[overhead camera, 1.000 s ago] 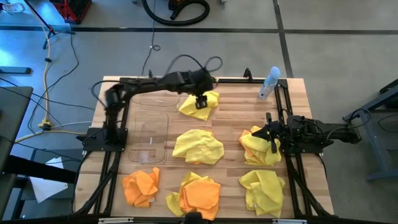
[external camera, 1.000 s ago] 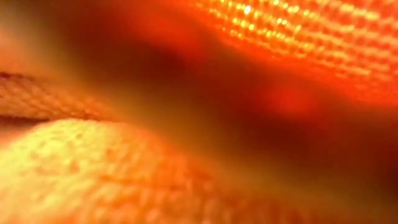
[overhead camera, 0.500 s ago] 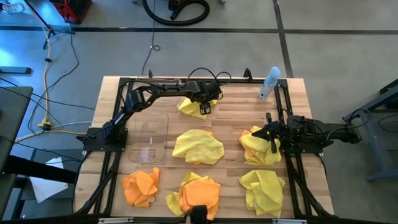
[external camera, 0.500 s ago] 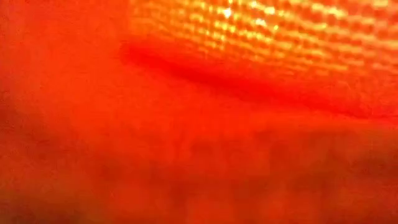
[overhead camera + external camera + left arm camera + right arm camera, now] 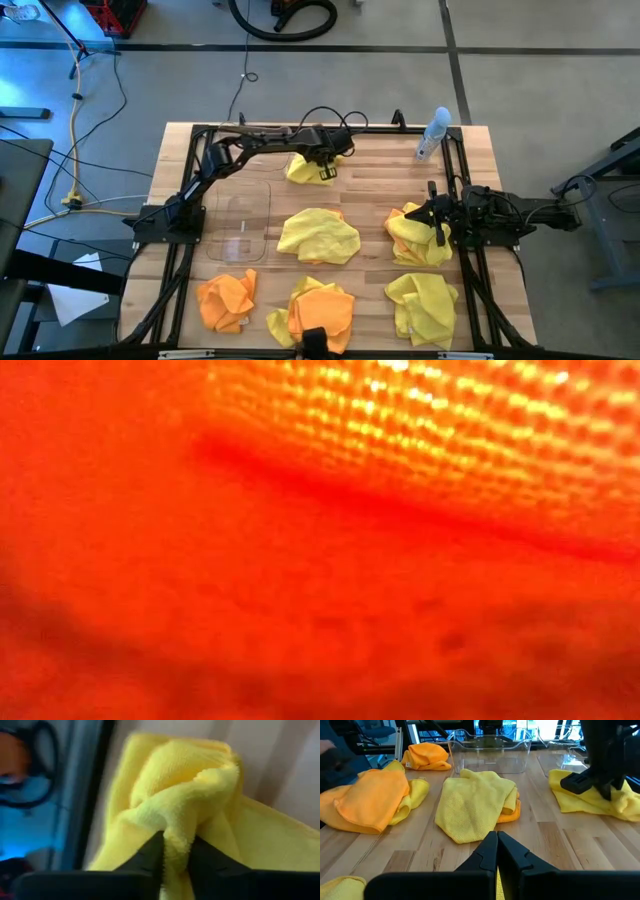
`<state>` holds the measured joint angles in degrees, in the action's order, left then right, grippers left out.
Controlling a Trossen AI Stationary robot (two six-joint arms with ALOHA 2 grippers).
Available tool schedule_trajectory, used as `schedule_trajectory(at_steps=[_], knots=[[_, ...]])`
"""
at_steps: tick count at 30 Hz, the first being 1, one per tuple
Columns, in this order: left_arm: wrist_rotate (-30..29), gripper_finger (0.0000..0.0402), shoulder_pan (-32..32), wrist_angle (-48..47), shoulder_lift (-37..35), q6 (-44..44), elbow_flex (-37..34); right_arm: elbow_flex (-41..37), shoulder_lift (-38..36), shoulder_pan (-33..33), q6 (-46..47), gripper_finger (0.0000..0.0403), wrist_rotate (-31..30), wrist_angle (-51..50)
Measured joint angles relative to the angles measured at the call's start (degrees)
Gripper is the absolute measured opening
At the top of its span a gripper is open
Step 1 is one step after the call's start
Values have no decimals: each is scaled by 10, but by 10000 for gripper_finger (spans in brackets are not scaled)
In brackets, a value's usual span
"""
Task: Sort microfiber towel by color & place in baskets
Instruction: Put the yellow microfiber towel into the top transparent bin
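Note:
My left gripper [image 5: 325, 163] is at the table's far middle, shut on a bright yellow towel [image 5: 304, 168], which also shows in the left wrist view [image 5: 185, 795]. My right gripper [image 5: 437, 224] is shut and sits over a yellow and orange towel pile [image 5: 412, 238] at the right. Whether it touches the pile I cannot tell. More towels lie on the table: yellow in the middle [image 5: 318, 236], orange at the near left [image 5: 227, 300], orange on yellow at the near middle [image 5: 318, 310], yellow at the near right [image 5: 422, 303]. A clear basket [image 5: 240, 222] stands at the left. My left gripper pinches a raised fold [image 5: 178, 842] of the yellow towel between its two fingers [image 5: 150, 857]. The fold stands up past the fingertips, several layers thick. The fingers come from above. The rest of the towel lies bunched on the table.
A clear spray bottle [image 5: 432, 135] stands at the far right. A second clear bin [image 5: 572, 757] shows beside the first [image 5: 490, 750] in the right wrist view. Orange cloth [image 5: 320, 540] lies right against the low camera and fills its view.
My left gripper has gone down onto the far yellow towel. The towel has drawn together under it into a smaller bunch, its right part pulled in. The orange cloth in front of the low camera has shifted. My right arm has kept still.

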<state>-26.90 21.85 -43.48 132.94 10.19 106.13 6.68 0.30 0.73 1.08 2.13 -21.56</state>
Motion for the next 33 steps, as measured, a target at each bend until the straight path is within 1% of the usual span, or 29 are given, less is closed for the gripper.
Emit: schedule_trajectory(at_steps=[2, 3, 7, 11, 19, 27, 30, 33], knots=[[-4, 17, -5, -2, -13, -2, 0, 0, 0, 0, 0, 0, 0, 0], [-5, 10, -7, 1, -20, -4, 1, 0, 0, 0, 0, 0, 0, 0], [-7, 5, -14, 4, -57, -21, 1, 0, 0, 0, 0, 0, 0, 0], [-7, 3, -25, 0, -112, -31, 1, 0, 0, 0, 0, 0, 0, 0], [10, 1, -57, -1, -210, -53, 1, 0, 1, 0, 0, 0, 0, 0], [11, 1, -85, -13, -245, -66, 1, 0, 1, 0, 0, 0, 0, 0], [11, 0, -91, -38, -247, -66, 1, 0, 1, 0, 0, 0, 0, 0], [11, 0, -95, -68, -265, -74, 1, 0, 1, 0, 0, 0, 0, 0]])
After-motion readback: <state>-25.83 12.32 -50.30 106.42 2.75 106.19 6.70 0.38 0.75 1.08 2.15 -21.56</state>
